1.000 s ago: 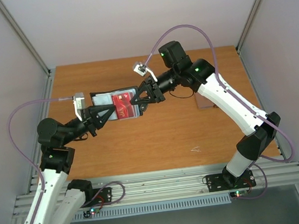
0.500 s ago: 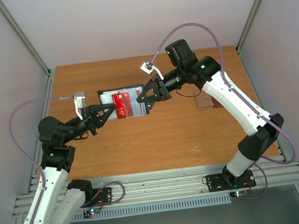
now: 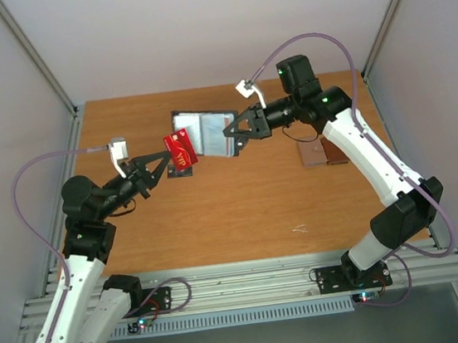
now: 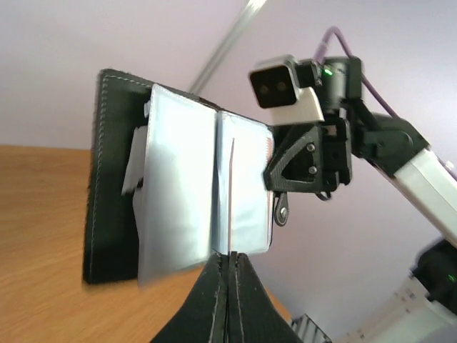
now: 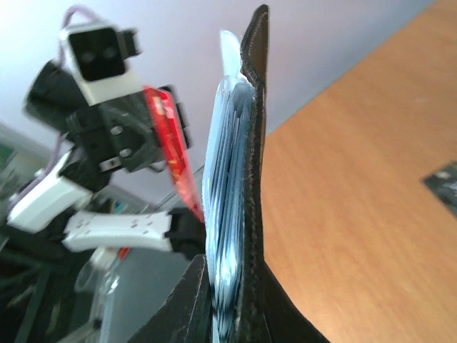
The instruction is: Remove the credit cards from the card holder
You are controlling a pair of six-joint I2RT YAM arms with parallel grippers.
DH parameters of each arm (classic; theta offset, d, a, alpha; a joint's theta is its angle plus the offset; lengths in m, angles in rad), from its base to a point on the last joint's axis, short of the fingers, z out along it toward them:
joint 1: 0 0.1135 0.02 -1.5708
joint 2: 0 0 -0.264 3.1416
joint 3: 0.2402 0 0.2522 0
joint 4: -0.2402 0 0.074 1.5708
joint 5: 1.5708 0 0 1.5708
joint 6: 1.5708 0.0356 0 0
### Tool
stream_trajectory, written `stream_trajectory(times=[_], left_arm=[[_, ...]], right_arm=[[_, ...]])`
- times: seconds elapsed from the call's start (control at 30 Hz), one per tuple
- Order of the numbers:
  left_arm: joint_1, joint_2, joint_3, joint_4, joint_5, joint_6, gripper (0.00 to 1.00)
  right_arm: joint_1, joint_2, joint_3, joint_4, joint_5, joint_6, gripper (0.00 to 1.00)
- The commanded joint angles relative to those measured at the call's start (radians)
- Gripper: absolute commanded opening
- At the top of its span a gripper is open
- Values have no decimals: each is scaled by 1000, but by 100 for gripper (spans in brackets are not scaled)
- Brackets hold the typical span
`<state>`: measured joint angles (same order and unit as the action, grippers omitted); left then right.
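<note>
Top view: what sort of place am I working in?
Probably a lab robot cell: a wooden table, plain pale panels on three sides, and slotted aluminium rails at the near edge.

A robotics lab test cell, shown by the enclosure and the mounted arms.
A wooden tabletop (image 3: 242, 212) is enclosed by plain pale panels (image 3: 194, 25) set between aluminium posts (image 3: 36, 53), and slotted aluminium rails (image 3: 251, 284) are fixed along its near edge. Two black-and-white robot arms, the left arm (image 3: 74, 274) and the right arm (image 3: 370, 162), are bolted there, and purple cables (image 3: 313, 35) are looped to their wrist cameras.
</note>
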<state>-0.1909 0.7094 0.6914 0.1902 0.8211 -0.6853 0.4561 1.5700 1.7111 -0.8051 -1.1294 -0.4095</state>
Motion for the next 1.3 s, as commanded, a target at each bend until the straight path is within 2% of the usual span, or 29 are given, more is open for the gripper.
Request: stream_trajectory(times=[0.0,0.17,0.3,0.43,0.57,0.73,1.0,1.27], left_arm=[[5,-5,-7,-113,-200,-59,0],[18,51,-44,-124,-393,-226,0],[59,109,-122,-126,-521,-308,0],[149,207,-168,-146,-623,-417,0],[244,326,-188,-73,-650,-491,0],[294,478,-194,-11,-705,-523,0],[311,676,-143,30,-710,-571,0],[297,825,-96,34,-726,-628,0]], right_arm=[[-60,-51,-84,195,113,212,1],[-90,-46,-143,273,292,365,1],[-91,-56,-154,268,375,387,1],[-91,-64,-169,273,402,398,1],[-91,-46,-158,260,412,403,1],[-91,10,-92,190,429,373,1],[-91,153,119,40,413,294,1],[-93,212,191,17,397,268,1]])
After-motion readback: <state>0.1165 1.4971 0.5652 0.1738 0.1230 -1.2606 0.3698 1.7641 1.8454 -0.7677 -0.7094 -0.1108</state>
